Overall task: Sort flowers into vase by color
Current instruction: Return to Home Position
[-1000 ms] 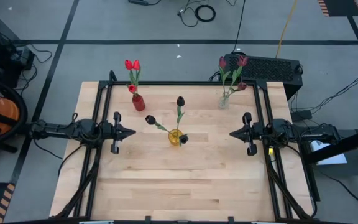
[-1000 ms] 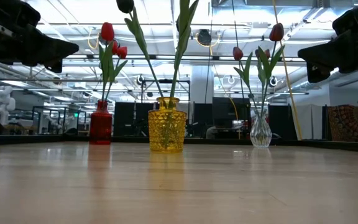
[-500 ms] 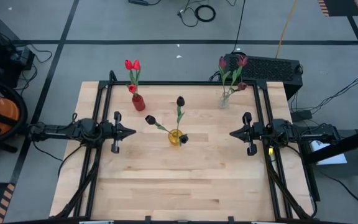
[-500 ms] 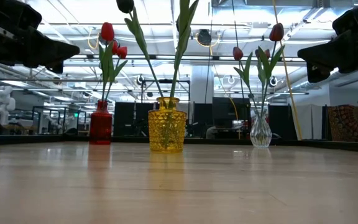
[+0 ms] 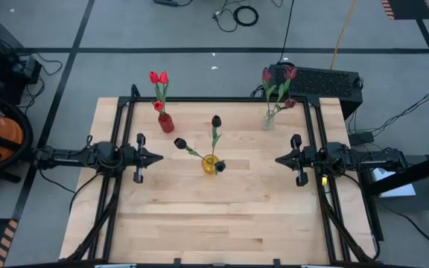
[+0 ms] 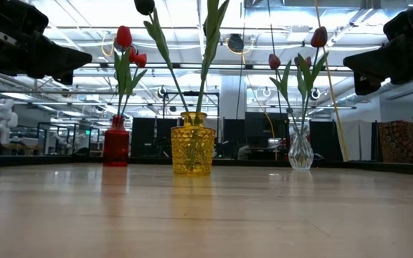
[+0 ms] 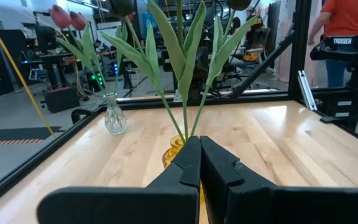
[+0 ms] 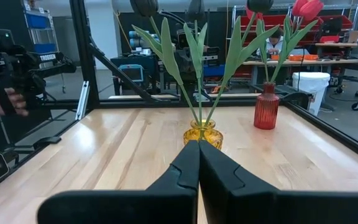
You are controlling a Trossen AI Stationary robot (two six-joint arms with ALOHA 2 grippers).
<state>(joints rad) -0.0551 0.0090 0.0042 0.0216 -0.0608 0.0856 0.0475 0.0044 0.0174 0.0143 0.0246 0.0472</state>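
Note:
Three vases stand upright on the table, each holding tulips by their stems. The red vase (image 5: 165,123) at the far left holds bright red tulips (image 5: 159,77). The yellow vase (image 5: 210,164) in the middle holds black tulips (image 5: 216,120). The clear glass vase (image 5: 268,120) at the far right holds dark maroon tulips (image 5: 277,74). My left gripper (image 5: 158,157) hovers shut left of the yellow vase. My right gripper (image 5: 278,159) hovers shut on its right. Both point at the yellow vase (image 7: 174,149) (image 8: 202,134) and hold nothing.
A black frame rail (image 5: 222,99) borders the table's far and side edges. Bare wood (image 5: 214,216) spreads across the near half of the table. Beyond the table, a person in an orange shirt (image 7: 347,18) stands in the room, and a hand (image 8: 2,102) shows at a rig.

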